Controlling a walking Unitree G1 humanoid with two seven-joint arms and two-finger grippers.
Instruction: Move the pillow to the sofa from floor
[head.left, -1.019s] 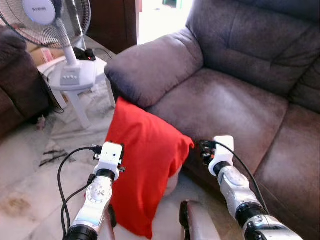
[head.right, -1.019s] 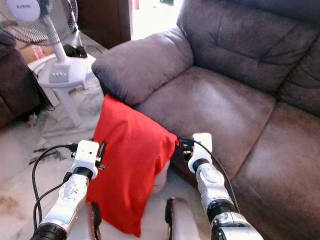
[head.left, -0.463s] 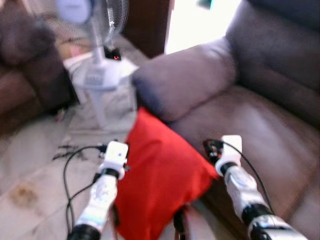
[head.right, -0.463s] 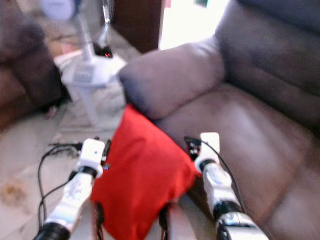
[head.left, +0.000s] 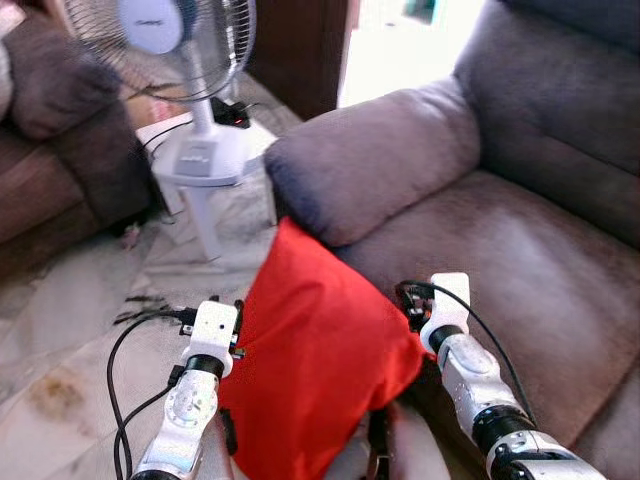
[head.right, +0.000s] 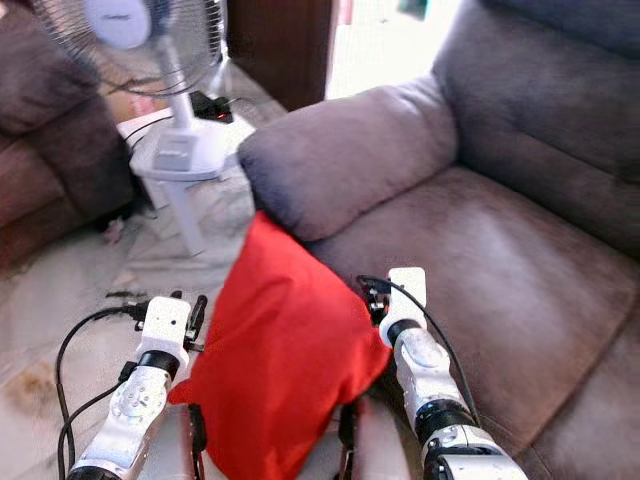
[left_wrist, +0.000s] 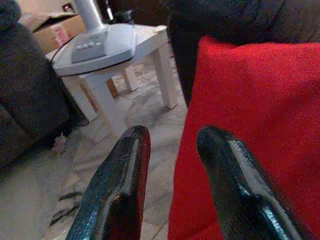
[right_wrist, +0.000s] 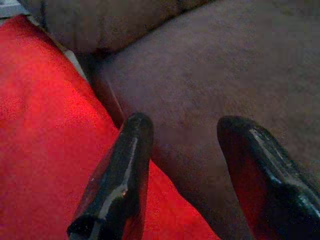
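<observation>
A red pillow (head.left: 320, 370) stands on edge in front of the grey-brown sofa (head.left: 520, 250), its top corner just below the sofa's armrest (head.left: 380, 160). My two arms flank it. The left gripper (left_wrist: 172, 137) is open at the pillow's left side, with the red cloth against the outside of one finger (left_wrist: 235, 170). At the pillow's right side, over the front of the sofa seat, the right gripper (right_wrist: 187, 125) is also open, one finger (right_wrist: 125, 165) resting against the cloth. Nothing lies between either pair of fingers. The pillow's lower end is hidden.
A white standing fan (head.left: 175, 40) sits on a small white table (head.left: 205, 165) to the left of the armrest. A dark brown couch (head.left: 60, 150) stands at far left. Marble floor (head.left: 70, 320) with dark streaks lies between.
The camera has swung, so the sofa and fan sit differently in the picture. The pillow stays between my two arms, and my left wrist now shows lower in the picture.
</observation>
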